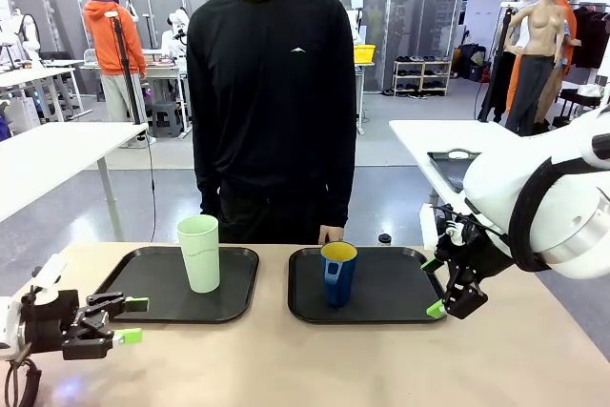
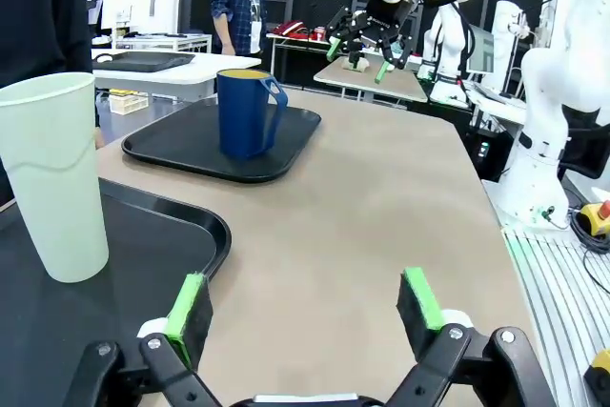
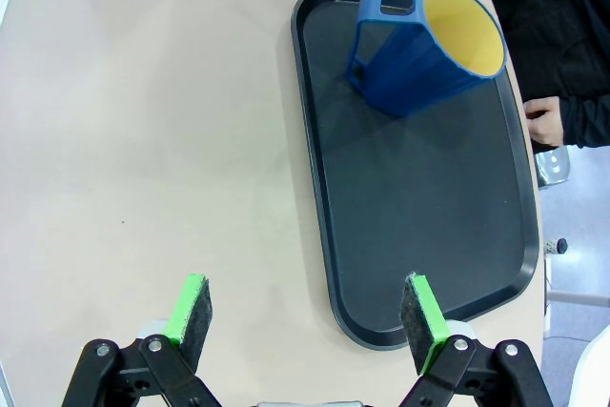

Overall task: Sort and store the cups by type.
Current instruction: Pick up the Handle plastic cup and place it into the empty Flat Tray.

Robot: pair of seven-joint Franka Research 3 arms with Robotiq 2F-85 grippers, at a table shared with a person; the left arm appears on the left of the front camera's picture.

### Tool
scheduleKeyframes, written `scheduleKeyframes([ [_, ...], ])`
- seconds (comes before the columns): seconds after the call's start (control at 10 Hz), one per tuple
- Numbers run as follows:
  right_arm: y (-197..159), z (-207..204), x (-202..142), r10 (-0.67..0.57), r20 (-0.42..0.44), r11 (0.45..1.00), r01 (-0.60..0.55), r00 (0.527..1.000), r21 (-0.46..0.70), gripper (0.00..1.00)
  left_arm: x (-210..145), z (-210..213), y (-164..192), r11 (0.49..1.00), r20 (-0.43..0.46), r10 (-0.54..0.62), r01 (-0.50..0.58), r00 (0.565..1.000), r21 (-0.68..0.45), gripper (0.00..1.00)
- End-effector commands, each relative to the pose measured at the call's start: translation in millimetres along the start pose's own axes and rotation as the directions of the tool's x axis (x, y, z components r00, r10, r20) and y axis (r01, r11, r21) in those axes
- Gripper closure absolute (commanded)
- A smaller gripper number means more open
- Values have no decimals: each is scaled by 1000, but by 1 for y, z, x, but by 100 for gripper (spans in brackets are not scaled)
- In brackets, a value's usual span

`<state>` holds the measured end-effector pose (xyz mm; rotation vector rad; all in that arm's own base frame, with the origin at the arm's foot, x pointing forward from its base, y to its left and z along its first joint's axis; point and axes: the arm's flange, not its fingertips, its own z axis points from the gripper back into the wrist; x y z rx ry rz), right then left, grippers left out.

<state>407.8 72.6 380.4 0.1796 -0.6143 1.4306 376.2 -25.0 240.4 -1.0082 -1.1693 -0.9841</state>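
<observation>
A tall pale mint-green tumbler (image 1: 199,253) (image 2: 55,174) stands upright on the left black tray (image 1: 152,278) (image 2: 114,264). The blue mug (image 1: 337,272) (image 2: 246,111) (image 3: 426,49), yellow inside, stands upright on the right black tray (image 1: 391,283) (image 2: 191,145) (image 3: 419,216), its handle toward the robot's side. My left gripper (image 1: 132,321) (image 2: 307,308) is open, low over the table at the left tray's near corner. My right gripper (image 1: 433,287) (image 3: 307,316) is open above the right tray's right edge. Nothing is held.
A person in black stands at the far table edge, one hand (image 1: 331,234) (image 3: 545,123) resting at the edge behind the right tray. The tan tabletop (image 1: 315,359) lies bare in front of both trays. Other tables stand behind.
</observation>
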Motion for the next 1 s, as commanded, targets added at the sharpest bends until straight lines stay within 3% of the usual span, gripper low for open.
scheduleKeyframes([
  [0.0, 2, 0, 2, -17, -18, 1000, 17, 1000, -3, 0, 0, 0, 0, 1000, -1, -1, 1, 1000, -1, 0],
  [0.9, 2, 0, 2, -17, -18, 1000, 17, 1000, -3, 0, 0, 0, 0, 1000, -1, -1, 1, 1000, -1, 0],
])
